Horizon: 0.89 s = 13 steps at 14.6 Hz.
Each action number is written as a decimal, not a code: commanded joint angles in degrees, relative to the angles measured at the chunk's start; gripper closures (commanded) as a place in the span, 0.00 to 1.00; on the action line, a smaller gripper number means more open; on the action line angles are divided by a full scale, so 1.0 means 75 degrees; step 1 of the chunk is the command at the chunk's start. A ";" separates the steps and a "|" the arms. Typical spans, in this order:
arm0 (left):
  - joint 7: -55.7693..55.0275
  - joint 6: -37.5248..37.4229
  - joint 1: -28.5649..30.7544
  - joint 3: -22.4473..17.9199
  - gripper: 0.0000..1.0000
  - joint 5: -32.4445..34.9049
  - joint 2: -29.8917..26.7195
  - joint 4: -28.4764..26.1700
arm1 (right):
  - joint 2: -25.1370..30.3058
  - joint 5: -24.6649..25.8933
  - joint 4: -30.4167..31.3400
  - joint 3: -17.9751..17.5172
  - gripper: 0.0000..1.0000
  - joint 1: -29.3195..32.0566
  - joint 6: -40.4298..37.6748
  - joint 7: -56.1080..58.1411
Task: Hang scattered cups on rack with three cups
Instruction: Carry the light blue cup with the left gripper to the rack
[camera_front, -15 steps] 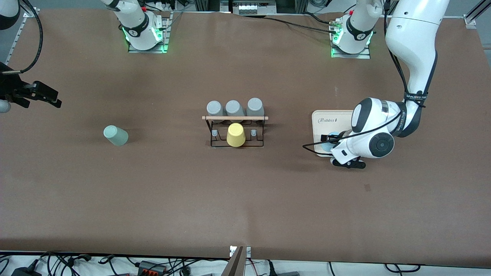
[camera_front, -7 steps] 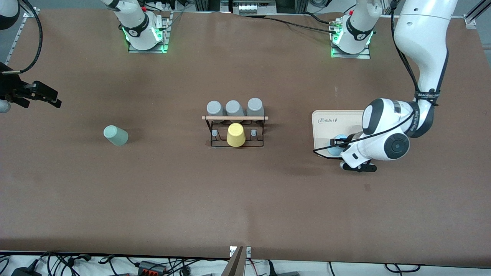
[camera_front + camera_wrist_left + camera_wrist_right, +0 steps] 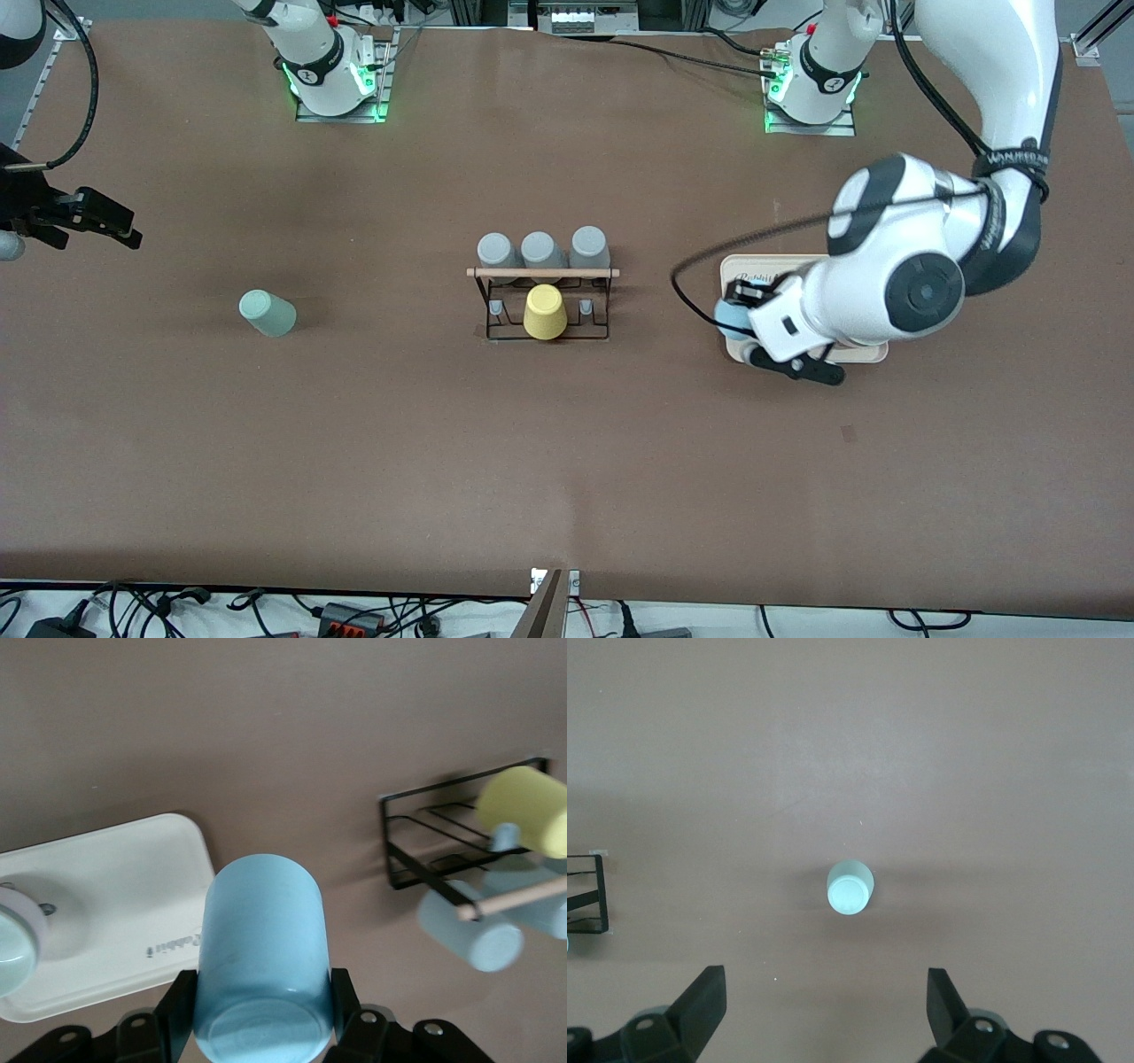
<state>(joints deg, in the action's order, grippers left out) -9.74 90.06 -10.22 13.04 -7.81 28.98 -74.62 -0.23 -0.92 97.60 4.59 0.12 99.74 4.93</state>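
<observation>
The light blue cup [image 3: 732, 316] hangs in the air over the edge of the white tray [image 3: 864, 354] that faces the rack, with my left gripper [image 3: 742, 326] shut on it. In the left wrist view the black fingers [image 3: 182, 992] press both sides of the blue cup [image 3: 261, 948]. The pale mint cup [image 3: 267, 313] lies on the table toward the right arm's end. My right gripper [image 3: 124, 229] waits open above that end, with the mint cup [image 3: 850, 887] below it. The black wire rack [image 3: 542, 273] stands mid-table.
Three grey cups [image 3: 541, 249] and a yellow cup [image 3: 544, 312] sit on the rack's pegs. A peg [image 3: 495, 307] and another peg [image 3: 586, 307] beside the yellow cup are bare. A white bowl [image 3: 13, 930] rests on the tray [image 3: 115, 877].
My left gripper shut on the blue cup, lifted it off the tray and carried it toward the rack. The right arm has not moved.
</observation>
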 commanded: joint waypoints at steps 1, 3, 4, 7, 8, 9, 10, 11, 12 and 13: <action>-0.0411 -0.0113 0.0085 0.0579 0.89 -0.0177 0.0121 0.0339 | 0.0089 0.0088 0.0146 -0.0015 0.00 0.0019 0.0364 -0.0036; -0.1544 0.0131 -0.0043 0.0815 0.94 -0.0329 0.0319 0.0340 | 0.0100 0.0088 0.0170 -0.0015 0.00 0.0019 0.0435 -0.0036; -0.1793 0.0377 -0.0114 0.0816 0.99 -0.0341 0.0447 0.0340 | 0.0112 0.0088 0.0216 -0.0015 0.00 0.0019 0.0435 -0.0036; -0.2648 0.0765 -0.0442 0.0839 0.99 -0.0353 0.0565 0.0410 | 0.0124 0.0100 0.0240 -0.0015 0.00 0.0042 0.0494 -0.0024; -0.2964 0.1021 -0.0709 0.0816 0.99 -0.0341 0.0740 0.0445 | 0.0194 0.0100 0.0356 -0.0015 0.00 0.0042 0.0506 -0.0024; -0.3153 0.1256 -0.0874 0.0769 0.99 -0.0318 0.0881 0.0607 | 0.0299 0.0100 0.0531 -0.0003 0.00 0.0031 0.0622 -0.0024; -0.3259 0.1304 -0.0946 0.0769 0.99 -0.0318 0.1068 0.0795 | 0.0427 0.0123 0.0754 -0.0003 0.00 0.0031 0.0855 -0.0012; -0.3400 0.1317 -0.1004 0.0769 0.99 -0.0318 0.1255 0.1052 | 0.0556 0.0158 0.0999 -0.0003 0.00 0.0031 0.1101 -0.0001; -0.3563 0.1317 -0.1075 0.0769 0.99 -0.0318 0.1420 0.1275 | 0.0674 0.0181 0.1188 -0.0003 0.00 0.0031 0.1219 -0.0012; -0.3774 0.1351 -0.1180 0.0757 0.99 -0.0306 0.1595 0.1486 | 0.0756 0.0217 0.1271 -0.0003 0.00 0.0031 0.1220 -0.0001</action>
<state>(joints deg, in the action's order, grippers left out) -35.21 100.99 -17.85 18.97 -9.51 36.72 -70.02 1.51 -0.32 102.47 4.64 0.21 106.79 4.93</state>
